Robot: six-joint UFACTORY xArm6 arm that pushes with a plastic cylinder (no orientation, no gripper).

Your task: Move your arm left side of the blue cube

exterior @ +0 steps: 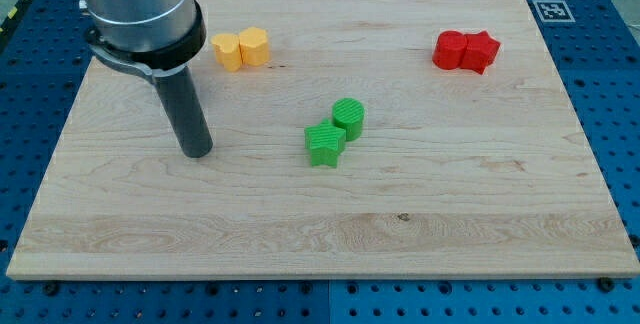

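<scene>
No blue cube shows in the camera view; it may be hidden behind the arm. My tip rests on the wooden board at the view's left. Two yellow blocks sit touching each other up and to the right of the tip. A green star-shaped block and a green cylinder touch near the board's middle, to the right of the tip. Two red blocks sit together at the view's upper right.
The arm's grey body covers the board's upper left corner. A black and white marker sits at the board's upper right corner. A blue perforated table surrounds the board.
</scene>
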